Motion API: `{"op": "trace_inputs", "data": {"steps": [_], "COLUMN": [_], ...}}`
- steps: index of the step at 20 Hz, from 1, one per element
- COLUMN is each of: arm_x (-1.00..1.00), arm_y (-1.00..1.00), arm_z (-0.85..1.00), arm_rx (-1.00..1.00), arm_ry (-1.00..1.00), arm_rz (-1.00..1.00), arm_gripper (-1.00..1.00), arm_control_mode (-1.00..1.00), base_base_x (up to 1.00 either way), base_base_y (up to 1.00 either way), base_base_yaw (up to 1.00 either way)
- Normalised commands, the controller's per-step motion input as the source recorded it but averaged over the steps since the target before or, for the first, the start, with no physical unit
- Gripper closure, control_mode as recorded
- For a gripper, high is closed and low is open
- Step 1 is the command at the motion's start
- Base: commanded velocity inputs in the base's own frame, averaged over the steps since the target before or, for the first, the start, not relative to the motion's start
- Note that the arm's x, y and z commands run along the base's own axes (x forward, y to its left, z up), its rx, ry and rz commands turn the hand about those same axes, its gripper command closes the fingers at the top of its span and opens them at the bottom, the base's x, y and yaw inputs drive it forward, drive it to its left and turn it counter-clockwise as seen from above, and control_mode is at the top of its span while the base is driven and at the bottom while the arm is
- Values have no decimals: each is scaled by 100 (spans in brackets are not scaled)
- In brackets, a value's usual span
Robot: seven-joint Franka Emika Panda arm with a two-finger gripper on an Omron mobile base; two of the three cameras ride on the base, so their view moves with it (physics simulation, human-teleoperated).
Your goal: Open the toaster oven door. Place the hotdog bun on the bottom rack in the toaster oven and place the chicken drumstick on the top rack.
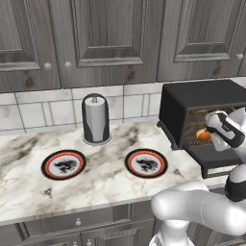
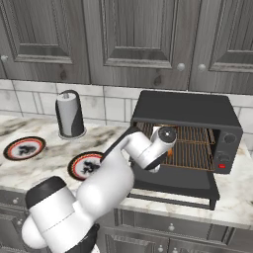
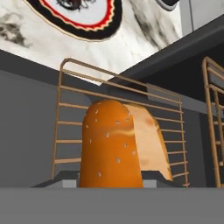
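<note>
The black toaster oven (image 1: 202, 96) (image 2: 183, 108) stands at the counter's right end. Its door (image 1: 216, 161) (image 2: 173, 185) hangs open and flat. Inside are the top rack (image 2: 192, 134) and the bottom rack (image 2: 195, 157). My gripper (image 1: 207, 135) (image 2: 168, 150) (image 3: 111, 181) reaches into the opening, shut on the orange-tan hotdog bun (image 1: 203, 135) (image 3: 116, 144). In the hand view the bun stands in front of one wire rack (image 3: 70, 122), and I cannot tell which one. The chicken drumstick is out of view.
Two red-rimmed plates (image 1: 63, 165) (image 1: 146, 163) lie on the marble counter to the left of the oven. A dark paper towel holder (image 1: 96, 119) (image 2: 69, 114) stands by the tiled wall. Grey cabinets hang above.
</note>
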Motion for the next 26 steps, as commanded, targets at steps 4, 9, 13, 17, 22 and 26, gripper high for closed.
{"op": "trace_inputs", "data": {"steps": [4,9,13,17,22,26], "arm_x": [11,9,2,0,-1,-7], "arm_y": [-2,-2,-13,-21,-20,-23], "arm_z": [-33,-23,0,0,0,-14], "arm_rx": [0,0,0,0,0,0], "arm_ry": [0,0,0,0,0,1], "arm_rz": [0,0,0,0,0,0], "arm_gripper": [100,-100,-100,-100,-100,-100], "arm_control_mode": [-100,-100,-100,-100,-100,-100], "base_base_x": [0,0,0,0,0,0], "base_base_y": [0,0,0,0,0,0], "base_base_yaw": [0,0,0,0,0,0]}}
